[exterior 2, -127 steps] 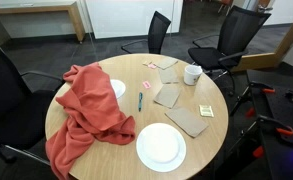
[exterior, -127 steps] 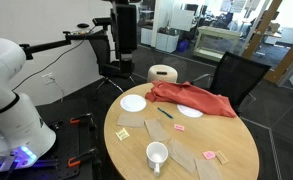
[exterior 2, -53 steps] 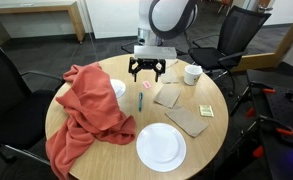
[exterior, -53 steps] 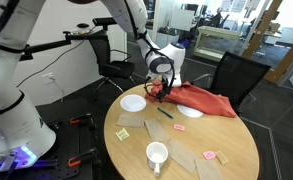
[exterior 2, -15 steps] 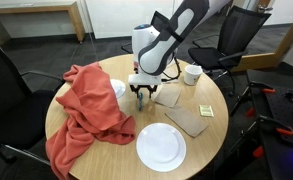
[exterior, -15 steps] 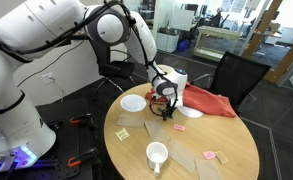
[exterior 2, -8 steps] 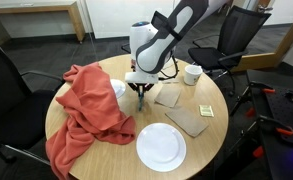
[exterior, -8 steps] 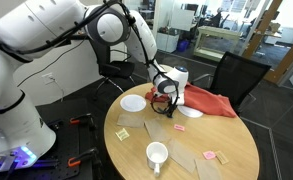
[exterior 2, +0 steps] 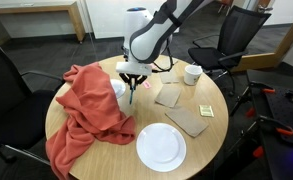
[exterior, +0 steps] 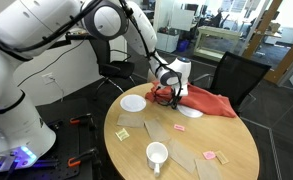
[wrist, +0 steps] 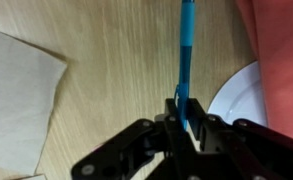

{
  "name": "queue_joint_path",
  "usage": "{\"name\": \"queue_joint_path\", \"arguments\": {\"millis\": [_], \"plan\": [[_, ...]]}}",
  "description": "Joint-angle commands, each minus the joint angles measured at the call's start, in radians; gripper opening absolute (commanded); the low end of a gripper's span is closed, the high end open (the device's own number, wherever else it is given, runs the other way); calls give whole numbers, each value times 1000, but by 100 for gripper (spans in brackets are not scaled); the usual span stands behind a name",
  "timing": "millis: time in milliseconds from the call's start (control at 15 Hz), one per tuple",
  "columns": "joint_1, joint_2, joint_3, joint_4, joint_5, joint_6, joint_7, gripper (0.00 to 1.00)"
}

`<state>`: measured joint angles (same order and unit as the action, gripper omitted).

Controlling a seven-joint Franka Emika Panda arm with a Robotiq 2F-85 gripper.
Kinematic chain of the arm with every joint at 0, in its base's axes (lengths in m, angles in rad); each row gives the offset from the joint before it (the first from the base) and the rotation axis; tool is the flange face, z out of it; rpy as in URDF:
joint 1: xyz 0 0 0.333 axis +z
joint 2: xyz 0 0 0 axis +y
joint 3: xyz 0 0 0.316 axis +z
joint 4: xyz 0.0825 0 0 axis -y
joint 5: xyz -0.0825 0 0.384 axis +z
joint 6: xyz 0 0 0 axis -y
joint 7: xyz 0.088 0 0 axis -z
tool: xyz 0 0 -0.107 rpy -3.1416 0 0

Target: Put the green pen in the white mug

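The green pen (wrist: 186, 40) is a thin stick that looks blue-green in the wrist view. Its near end is pinched between my jaws, and the rest points away over the wooden table (wrist: 106, 60). In an exterior view the pen (exterior 2: 132, 92) hangs from my gripper (exterior 2: 133, 80), just above the tabletop beside the red cloth. My gripper (exterior: 169, 97) is shut on it. The white mug (exterior 2: 192, 73) stands upright toward the table's far edge, apart from my gripper. From the opposite side the mug (exterior: 157, 155) is near the front edge.
A red cloth (exterior 2: 86, 110) covers one side of the round table and overlaps a small white plate (exterior 2: 117, 88). A larger white plate (exterior 2: 160, 146), brown napkins (exterior 2: 169, 95) and small packets (exterior 2: 205, 110) lie around. Office chairs (exterior 2: 231, 35) ring the table.
My jaws have shut on the pen and raised it off the table. The arm has moved down and across toward the red cloth.
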<state>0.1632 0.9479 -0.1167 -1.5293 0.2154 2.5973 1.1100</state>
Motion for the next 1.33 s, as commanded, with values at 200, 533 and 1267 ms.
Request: {"name": "queue_joint_path", "arguments": {"millis": [200,533,1267], "plan": [[37,-223,-54,-169,-62,-66,35,4],[53,-378,-85,-296,-131,-118,64,4],[64,-674,-135,-604,-446,-169,417,4]]}}
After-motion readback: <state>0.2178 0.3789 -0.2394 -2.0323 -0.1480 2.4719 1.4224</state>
